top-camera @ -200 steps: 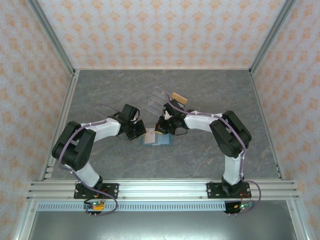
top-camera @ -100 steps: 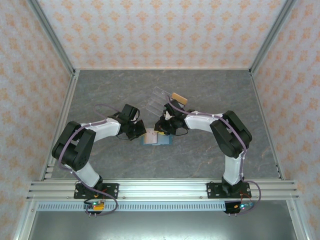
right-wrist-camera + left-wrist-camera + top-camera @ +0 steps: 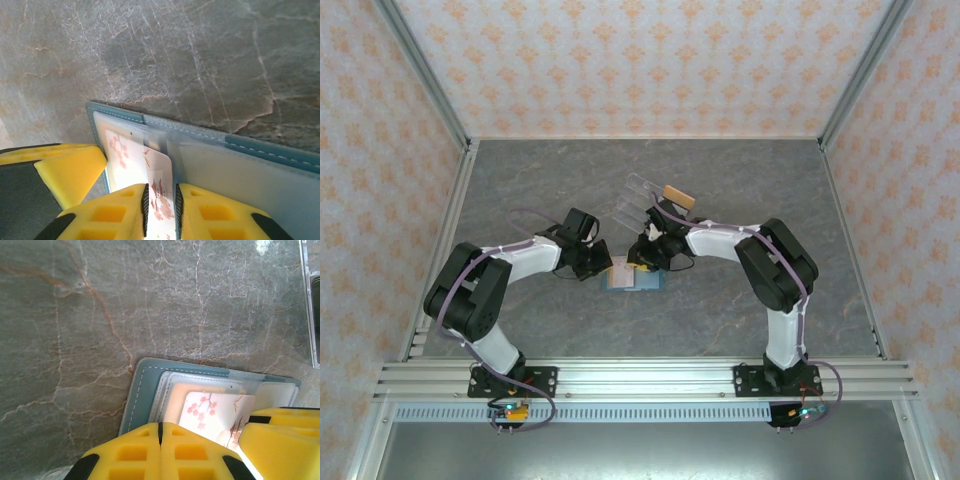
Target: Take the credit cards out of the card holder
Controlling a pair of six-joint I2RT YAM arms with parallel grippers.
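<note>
Card holder lies open and flat mid-counter, between my arms. Right tool is closing on the blossom card by its edge. Left tool, pressed together, sits on the left panel. Holder looks soft and light, card thin and slick, so pull along the slot.

Left gripper, right gripper both down on teal card holder; clear stand just beyond.

I counted two arms, each ending in one tool: a left tool and a right tool. There was one card holder, and one card that I could make out, a blossom card with red print. Beyond those: one clear stand, one tan block, one table
</note>
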